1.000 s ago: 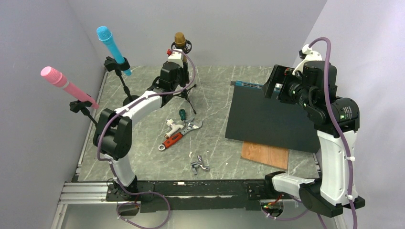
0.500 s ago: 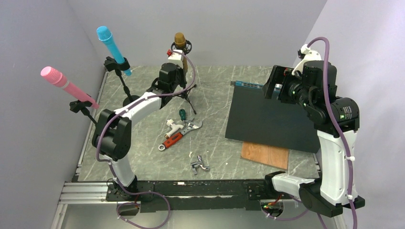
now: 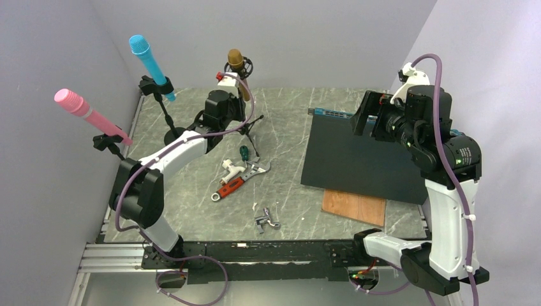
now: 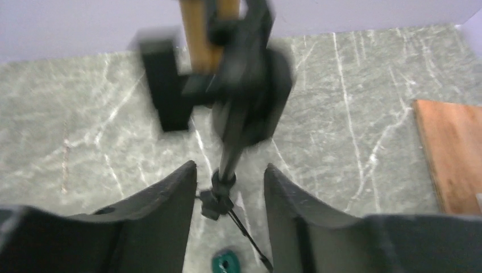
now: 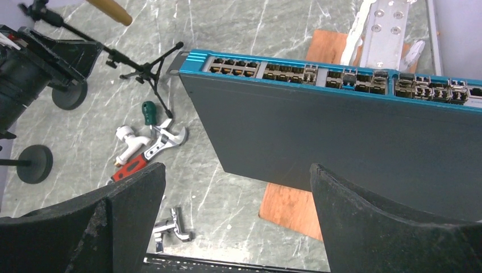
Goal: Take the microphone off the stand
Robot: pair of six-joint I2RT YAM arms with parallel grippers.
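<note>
Looking across the grey surface [image 3: 287, 115], you have 3 microphones, each clipped into its own stand. The pink microphone [image 3: 86, 111] is at the left edge and the blue microphone [image 3: 150, 64] is farther back on the left; both are on slim stands with round bases. The gold microphone [image 3: 237, 60], the 1 your left arm is working on, sits at the far middle. It is in the clip of the tripod stand [image 5: 149, 71], with its head tipped toward the left.

Your left claw [image 4: 228, 166] is right up against that stand, just below the clip. Its 2 fingers are a little apart, and the stand's thin pole shows in the gap beyond them. The wrist view is blurred, and I see nothing pinched between them.

Your right claw [image 5: 237, 168] is spread wide and holds nothing. It hangs above the 1 dark network switch [image 3: 363, 156], which lies on the right side of the surface with its blue port face toward the far side. The switch's near edge overlaps 1 wooden board [image 3: 354, 207].

In the middle, near the tripod's feet, 3 things lie bunched together:
- 1 red-handled wrench [image 3: 239, 182]
- 1 white tap fitting [image 3: 231, 169]
- 1 green-handled screwdriver [image 3: 243, 152]

A small metal part [image 3: 266, 220] lies alone, nearer to the arm bases.
</note>
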